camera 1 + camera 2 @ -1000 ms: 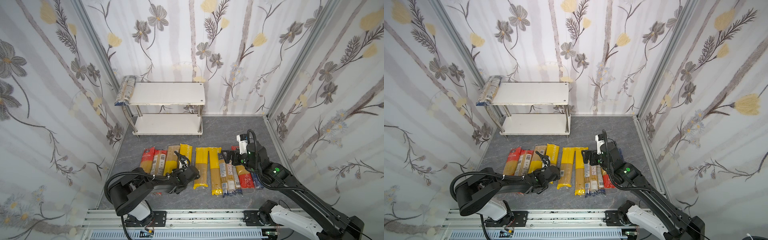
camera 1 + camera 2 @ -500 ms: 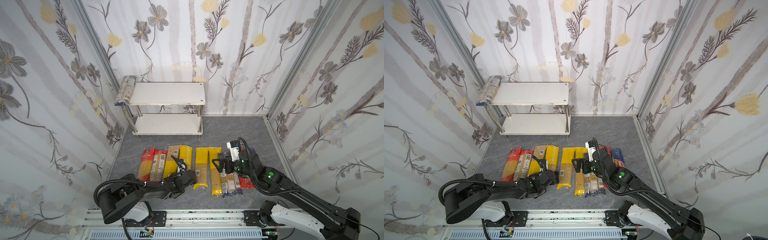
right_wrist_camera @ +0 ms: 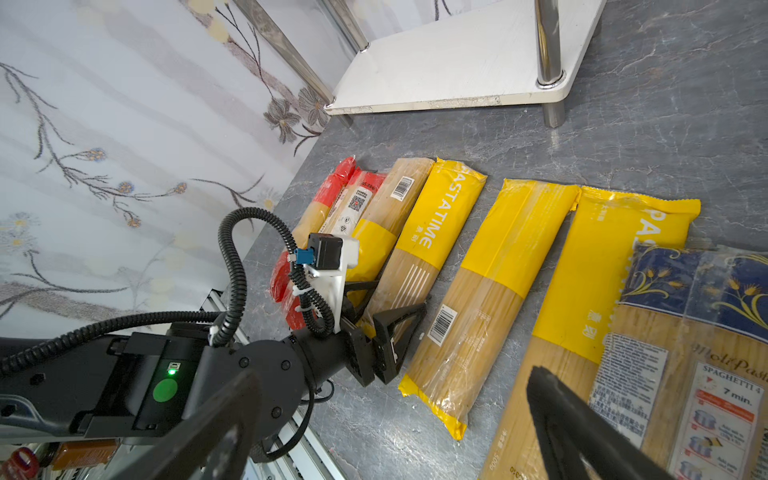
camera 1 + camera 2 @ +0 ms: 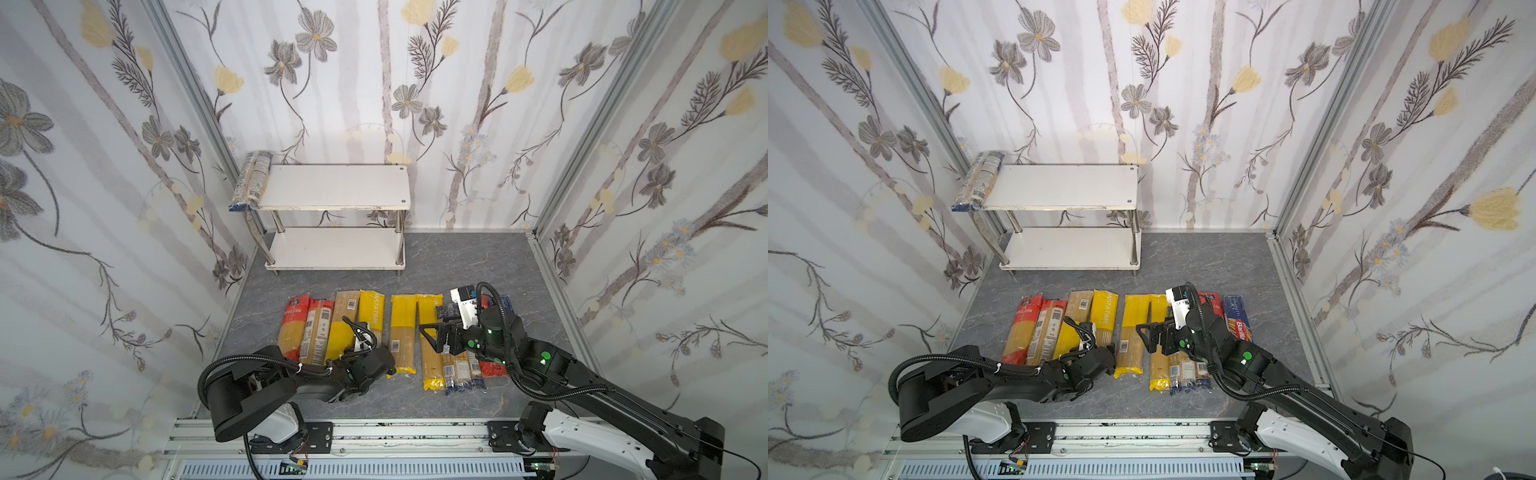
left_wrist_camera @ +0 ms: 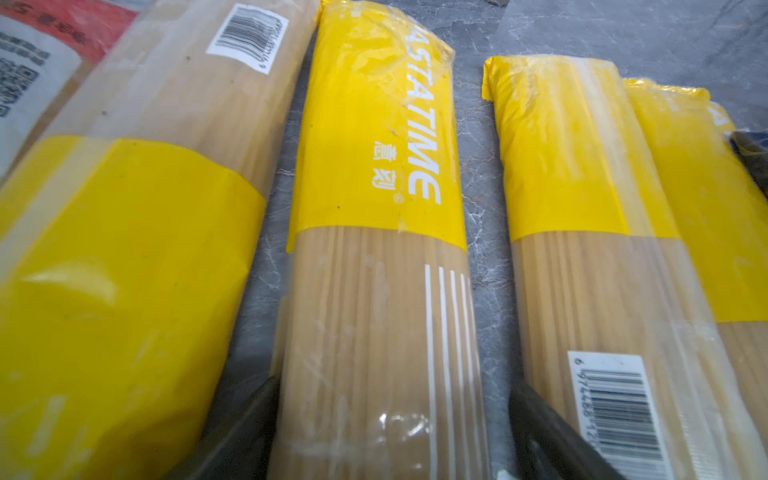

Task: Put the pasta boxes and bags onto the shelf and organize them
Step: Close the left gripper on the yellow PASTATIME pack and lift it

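pasta packs (image 4: 403, 332) lie on the floor (image 4: 457, 257) before the shelf (image 4: 332, 249), a lone pack (image 4: 250, 178) on its top board (image 4: 332, 187). left gripper (image 5: 390, 384) straddles the pastatime pack (image 5: 374, 291), jaws apart; right gripper (image 3: 392, 372) hovers over the packs, jaws wide.

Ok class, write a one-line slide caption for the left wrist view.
Open left gripper straddles the PASTATIME spaghetti pack, neighbouring packs alongside.

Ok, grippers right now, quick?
Left gripper: open, straddling the yellow pasta pack, not clamped.
Right gripper: open, holding nothing.
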Controlling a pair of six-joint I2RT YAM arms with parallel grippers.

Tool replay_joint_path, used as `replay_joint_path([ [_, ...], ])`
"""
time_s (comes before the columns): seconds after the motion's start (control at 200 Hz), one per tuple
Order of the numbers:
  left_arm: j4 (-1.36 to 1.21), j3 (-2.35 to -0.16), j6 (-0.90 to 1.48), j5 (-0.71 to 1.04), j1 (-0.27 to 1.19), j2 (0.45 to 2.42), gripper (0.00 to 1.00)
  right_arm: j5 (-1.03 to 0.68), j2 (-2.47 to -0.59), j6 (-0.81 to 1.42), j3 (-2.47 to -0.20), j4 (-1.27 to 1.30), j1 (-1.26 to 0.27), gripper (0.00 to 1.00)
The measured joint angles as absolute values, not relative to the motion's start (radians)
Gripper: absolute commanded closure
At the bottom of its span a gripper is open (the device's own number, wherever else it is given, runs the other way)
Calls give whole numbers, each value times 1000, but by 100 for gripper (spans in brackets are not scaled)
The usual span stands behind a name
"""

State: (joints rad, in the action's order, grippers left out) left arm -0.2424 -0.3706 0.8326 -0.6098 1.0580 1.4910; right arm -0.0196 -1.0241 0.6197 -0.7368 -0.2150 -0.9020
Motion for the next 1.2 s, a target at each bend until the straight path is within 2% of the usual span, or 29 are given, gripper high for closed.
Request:
replay_joint_path([
  [0.085, -240, -371, 834, -635, 1060, 1508, 34, -20, -1019, 619, -752, -231, -902, 0],
  [0.27, -267, -376, 850, -661, 1063, 1537, 59, -19, -996, 616, -768, -224, -902, 0],
  [0.36, -283, -376, 869, -662, 1065, 1539, 75, -15, -986, 616, -768, -225, -902, 0],
  [0.465, -321, -376, 878, -662, 1065, 1532, 100, -6, -981, 616, -768, -227, -902, 0],
  [0.694, -239, -361, 866, -546, 1065, 1402, 100, 7, -980, 617, -765, -227, -902, 0],
  [0.989, 124, -375, 835, -388, 1067, 1037, 100, 2, -975, 620, -731, -212, -902, 0],
  [1.199, 334, -444, 810, -355, 1065, 922, 100, -6, -982, 620, -734, -207, -901, 0],
])
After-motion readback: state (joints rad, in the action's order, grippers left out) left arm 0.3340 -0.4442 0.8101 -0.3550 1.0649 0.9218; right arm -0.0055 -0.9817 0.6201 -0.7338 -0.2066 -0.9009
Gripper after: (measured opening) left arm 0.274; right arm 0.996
